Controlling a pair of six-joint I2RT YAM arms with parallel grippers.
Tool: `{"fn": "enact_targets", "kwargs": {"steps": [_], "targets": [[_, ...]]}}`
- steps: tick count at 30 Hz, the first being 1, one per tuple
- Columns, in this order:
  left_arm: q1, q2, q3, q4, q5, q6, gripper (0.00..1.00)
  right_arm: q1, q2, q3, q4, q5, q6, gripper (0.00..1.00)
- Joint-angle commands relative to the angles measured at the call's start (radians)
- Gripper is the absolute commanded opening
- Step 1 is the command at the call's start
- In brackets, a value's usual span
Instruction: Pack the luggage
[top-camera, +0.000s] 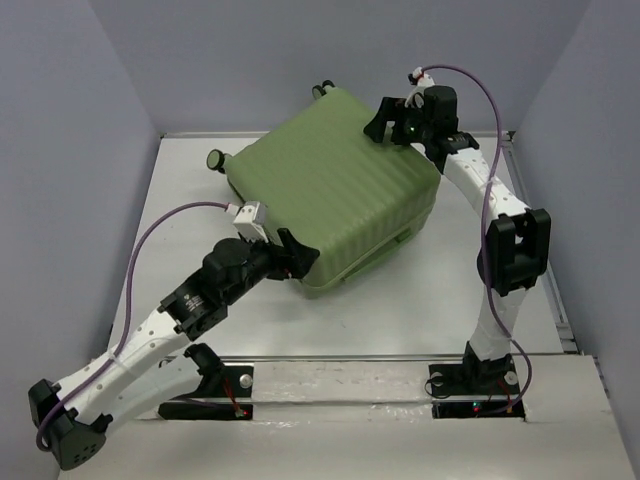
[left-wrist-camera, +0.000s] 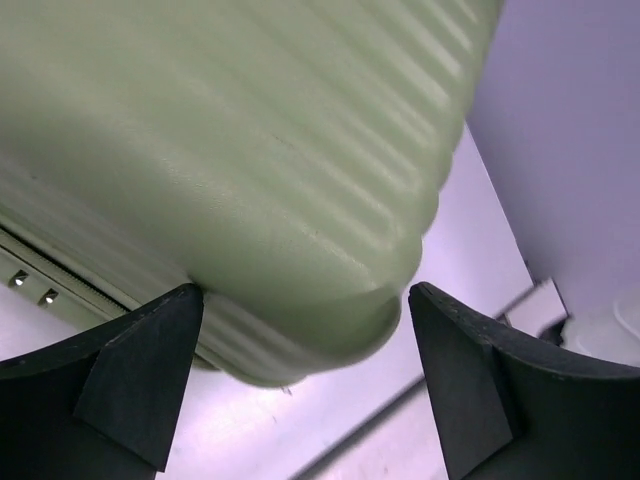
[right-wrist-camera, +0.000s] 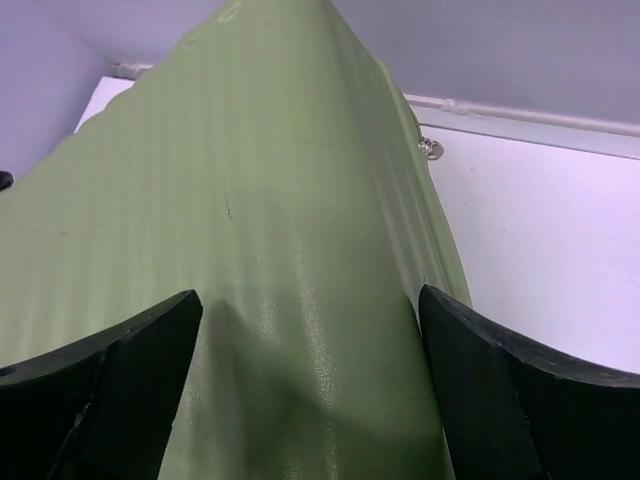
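White table (top-camera: 400, 320) bears the luggage (top-camera: 330, 190). Left gripper (top-camera: 298, 257) open, luggage corner between my jaws; right gripper (top-camera: 388, 122) open, jaws straddling the ribbed shell.

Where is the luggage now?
In the top view the luggage lies closed mid-way across the table, left gripper at its near-left corner, right gripper at its far-right corner.

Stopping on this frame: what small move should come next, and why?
Probably press both arms gently down so the luggage shuts fully. It lies lid-down, with the left tool open astride its near corner and the right tool open over the far corner. Neither grips anything, and a seam shows along the side.
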Motion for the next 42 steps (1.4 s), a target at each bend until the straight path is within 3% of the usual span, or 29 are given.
{"fn": "enact_targets", "kwargs": {"steps": [1, 4, 6, 8, 11, 14, 17, 18, 20, 22, 24, 27, 28, 30, 32, 42], "targets": [[-0.079, 0.069, 0.185, 0.028, 0.181, -0.064, 0.95, 0.104, -0.038, 0.065, -0.159, -0.41, 0.1, 0.96], [-0.077, 0.135, 0.386, -0.056, 0.17, 0.011, 0.99, 0.059, -0.032, 0.151, -0.174, -0.447, 0.107, 0.99], [-0.073, 0.21, 0.615, -0.185, 0.054, 0.074, 0.99, 0.036, -0.005, 0.297, -0.255, -0.455, 0.097, 0.99], [-0.001, 0.279, 0.828, -0.29, -0.009, 0.135, 0.99, 0.036, -0.024, 0.37, -0.31, -0.398, 0.072, 1.0], [0.189, 0.33, 0.983, -0.351, 0.015, 0.148, 0.99, 0.025, -0.104, 0.409, -0.32, -0.311, 0.029, 1.0], [0.332, 0.349, 0.98, -0.336, 0.05, 0.126, 0.99, 0.025, -0.167, 0.369, -0.32, -0.282, -0.006, 1.0], [0.498, 0.353, 0.878, -0.27, 0.174, 0.085, 0.99, 0.025, -0.268, 0.256, -0.312, -0.284, -0.023, 0.97], [0.574, 0.355, 0.803, -0.248, 0.188, 0.073, 0.99, 0.025, -0.303, 0.208, -0.302, -0.291, -0.016, 0.92], [0.663, 0.365, 0.723, -0.169, 0.283, 0.024, 0.99, 0.036, -0.434, 0.008, -0.234, -0.295, 0.0, 0.69], [0.777, 0.393, 0.62, -0.092, 0.331, -0.033, 0.99, 0.071, -0.596, -0.15, -0.127, -0.277, 0.021, 0.16], [0.858, 0.424, 0.539, -0.037, 0.409, -0.065, 0.99, 0.108, -0.7, -0.381, -0.062, -0.259, 0.047, 0.11], [0.961, 0.526, 0.498, 0.016, 0.489, -0.108, 0.99, 0.156, -0.877, -0.624, 0.019, -0.216, 0.07, 0.21], [0.975, 0.552, 0.497, 0.017, 0.494, -0.11, 0.99, 0.192, -0.912, -0.672, 0.03, -0.202, 0.069, 0.4], [0.983, 0.62, 0.514, 0.019, 0.504, -0.098, 0.99, 0.223, -0.996, -0.752, 0.038, -0.157, 0.061, 0.66], [0.983, 0.657, 0.526, 0.019, 0.512, -0.093, 0.99, 0.235, -1.041, -0.842, 0.039, -0.14, 0.061, 0.84], [0.978, 0.914, 0.593, 0.131, 0.587, -0.181, 0.99, 0.292, -1.124, -0.979, 0.085, -0.177, 0.072, 0.91]]}}
